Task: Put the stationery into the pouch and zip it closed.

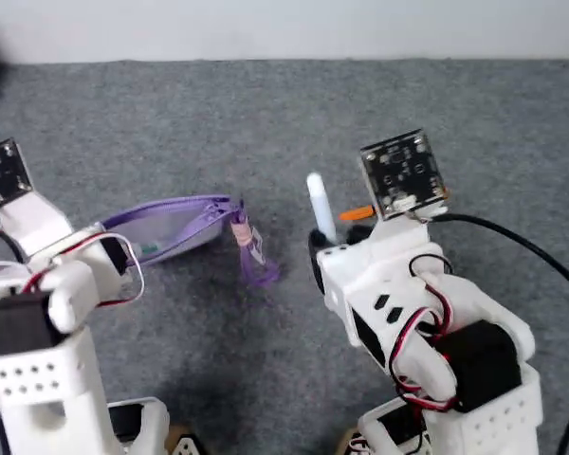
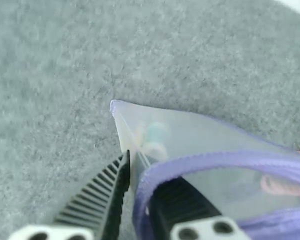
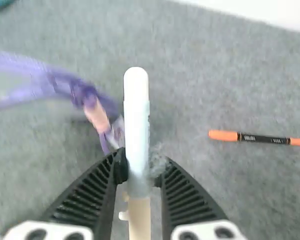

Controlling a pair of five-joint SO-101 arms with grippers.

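Nearest in the high view, the two arms stand at 7 and 5 o'clock on the grey carpet. The left gripper is clamped on one end of the pouch. Its own wrist view shows the clear wall pinched between the ribbed jaws, with the purple zip band curving past the inner jaw. From above, the arm's body covers that grip. Something teal and something pinkish show through the wall, too blurred to name.

The right gripper is closed on a white pen, gripped low on its barrel with the rounded end pointing away from the wrist. From above, the pen stands nearly upright just ahead of the arm, near the middle of the table.

The pouch lies at about 9 o'clock from the pen — a translucent sleeve with its purple zip edge on the far side. Its zip pull is at the 3 o'clock end, with a purple strap trailing toward 5 o'clock. There is a gap of bare carpet between strap and pen. The right wrist view shows the same pull and strap beside the pen's barrel, smeared.

Farther out, an orange marker lies flat on the carpet. The wrist view shows it whole — orange ends, dark middle. From above only an orange stub shows at about 3 o'clock from the pen, the rest tucked behind the right arm's camera board
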